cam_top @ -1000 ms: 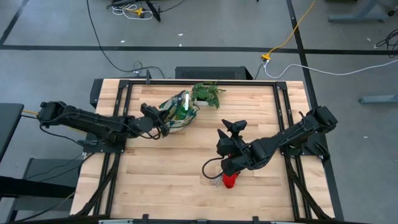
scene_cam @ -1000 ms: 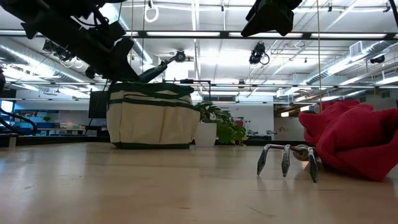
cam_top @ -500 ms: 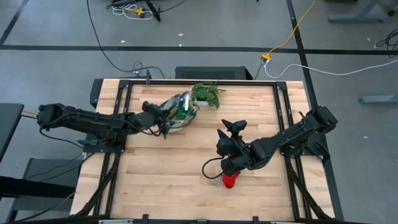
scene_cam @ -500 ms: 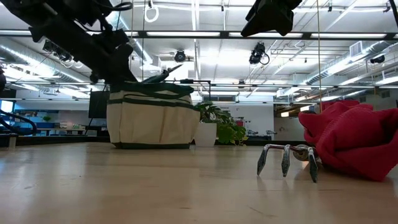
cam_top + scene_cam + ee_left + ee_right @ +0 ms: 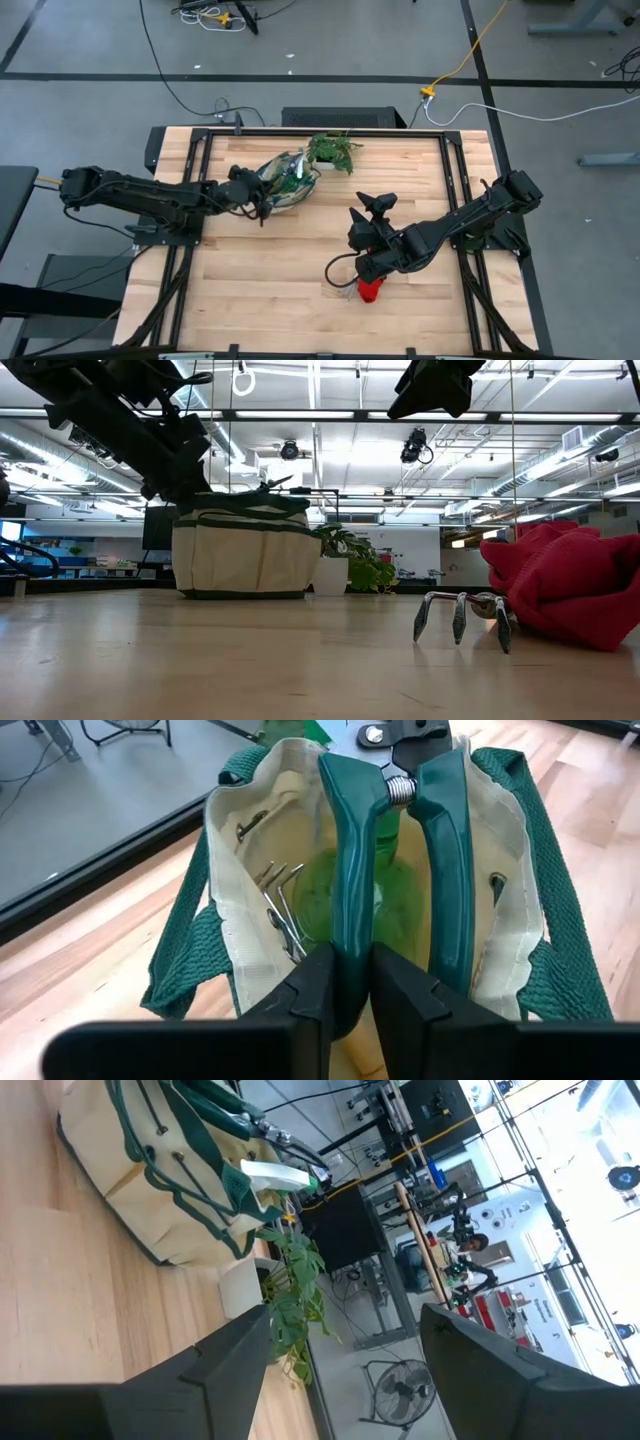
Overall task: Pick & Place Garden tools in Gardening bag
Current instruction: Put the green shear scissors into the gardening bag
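Lowering since a second ago, my left hand [image 5: 352, 982], clamped on the green-handled shears [image 5: 350, 870], sinks them into the gardening bag [image 5: 283, 180]; next, release. My right hand [image 5: 377, 262] hovers apart above the gloves [image 5: 371, 290].

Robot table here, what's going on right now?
The left pincer is shut on one green handle of a pair of pruning shears, held over the open gardening bag, which already holds the spray bottle and a metal tool. The right pincer waits, open, above the red gloves and the hand rake, both still lying on the table. The potted plant stands beside the bag.
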Available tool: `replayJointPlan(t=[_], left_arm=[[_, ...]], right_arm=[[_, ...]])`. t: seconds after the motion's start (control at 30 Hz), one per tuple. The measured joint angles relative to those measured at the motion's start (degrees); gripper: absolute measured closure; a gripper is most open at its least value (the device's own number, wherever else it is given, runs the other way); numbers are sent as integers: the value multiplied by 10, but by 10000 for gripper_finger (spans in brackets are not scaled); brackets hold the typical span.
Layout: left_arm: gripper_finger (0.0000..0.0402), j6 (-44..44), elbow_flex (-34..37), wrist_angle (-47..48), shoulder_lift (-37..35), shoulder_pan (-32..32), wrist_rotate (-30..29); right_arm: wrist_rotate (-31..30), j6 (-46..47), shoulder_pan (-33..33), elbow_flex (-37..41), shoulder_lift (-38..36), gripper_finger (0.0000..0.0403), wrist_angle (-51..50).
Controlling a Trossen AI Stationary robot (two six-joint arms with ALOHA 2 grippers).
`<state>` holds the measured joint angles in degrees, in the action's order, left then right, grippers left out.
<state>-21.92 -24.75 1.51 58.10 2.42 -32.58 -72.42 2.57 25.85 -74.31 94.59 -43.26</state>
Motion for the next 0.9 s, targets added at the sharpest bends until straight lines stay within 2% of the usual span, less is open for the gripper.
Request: replayJointPlan(t=[0.3, 0.57, 0.7, 0.83, 0.9], left_arm=[[323, -15, 0, 0, 0, 0, 35], [320, 24, -37, 27, 0, 0, 24], [319, 32, -81, 95, 0, 1, 33], [319, -33, -96, 206, 0, 13, 83], [316, -52, -96, 227, 0, 16, 84]], right_arm=[[0, 0, 0, 0, 0, 142, 0], [0, 0, 0, 0, 0, 142, 0], [0, 0, 0, 0, 0, 142, 0], [0, 0, 0, 0, 0, 142, 0], [0, -1, 0, 0, 0, 142, 0]])
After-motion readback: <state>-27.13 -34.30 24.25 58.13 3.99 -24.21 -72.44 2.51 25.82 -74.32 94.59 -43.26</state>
